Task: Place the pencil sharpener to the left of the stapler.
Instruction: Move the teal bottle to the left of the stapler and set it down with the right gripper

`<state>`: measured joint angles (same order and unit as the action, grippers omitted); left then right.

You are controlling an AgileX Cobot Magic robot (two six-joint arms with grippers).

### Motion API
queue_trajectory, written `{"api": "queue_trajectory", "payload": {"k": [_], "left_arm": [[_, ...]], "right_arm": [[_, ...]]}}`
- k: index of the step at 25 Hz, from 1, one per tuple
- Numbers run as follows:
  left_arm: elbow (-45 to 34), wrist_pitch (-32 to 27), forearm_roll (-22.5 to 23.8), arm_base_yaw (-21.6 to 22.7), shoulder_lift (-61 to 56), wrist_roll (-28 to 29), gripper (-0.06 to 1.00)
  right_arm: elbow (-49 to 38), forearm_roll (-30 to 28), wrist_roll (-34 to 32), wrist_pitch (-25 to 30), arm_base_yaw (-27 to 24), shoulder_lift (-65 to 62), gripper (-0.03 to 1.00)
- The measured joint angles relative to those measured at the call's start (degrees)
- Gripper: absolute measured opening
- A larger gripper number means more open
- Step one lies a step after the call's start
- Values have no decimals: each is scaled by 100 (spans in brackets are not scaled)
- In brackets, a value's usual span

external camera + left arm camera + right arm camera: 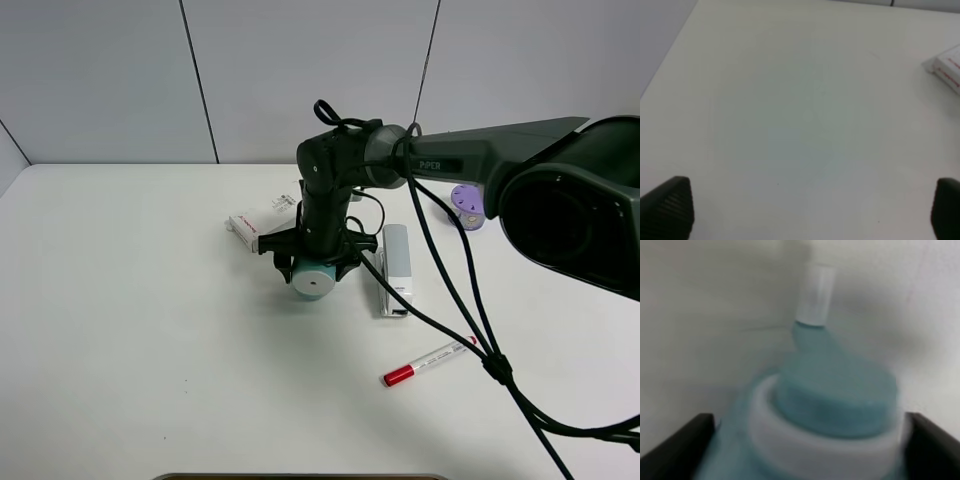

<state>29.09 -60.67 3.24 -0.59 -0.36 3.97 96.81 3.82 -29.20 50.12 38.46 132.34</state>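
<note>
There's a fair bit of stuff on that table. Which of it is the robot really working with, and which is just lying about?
Part of the job:
- pencil sharpener, teal, sitting between the right arm's fingers
- stapler, grey and white, just to the sharpener's right

Just lying about:
- white box with red print
- purple cylinder
- red-capped marker

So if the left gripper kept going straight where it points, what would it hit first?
Probably the bare table: the left gripper, open, faces only tabletop ahead. The white box sits off to the side.
</note>
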Motion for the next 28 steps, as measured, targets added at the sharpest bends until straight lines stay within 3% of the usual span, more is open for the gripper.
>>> {"api": "queue_trajectory", "payload": {"k": [4, 7, 28], "left_arm": [[0, 0, 0, 0, 0, 0, 95], [0, 0, 0, 0, 0, 0, 95], [0, 0, 0, 0, 0, 0, 95]], "right_arm": [[0, 0, 66, -25, 0, 0, 92], [0, 0, 83, -25, 0, 0, 97], [0, -10, 83, 49, 0, -295, 99]]}}
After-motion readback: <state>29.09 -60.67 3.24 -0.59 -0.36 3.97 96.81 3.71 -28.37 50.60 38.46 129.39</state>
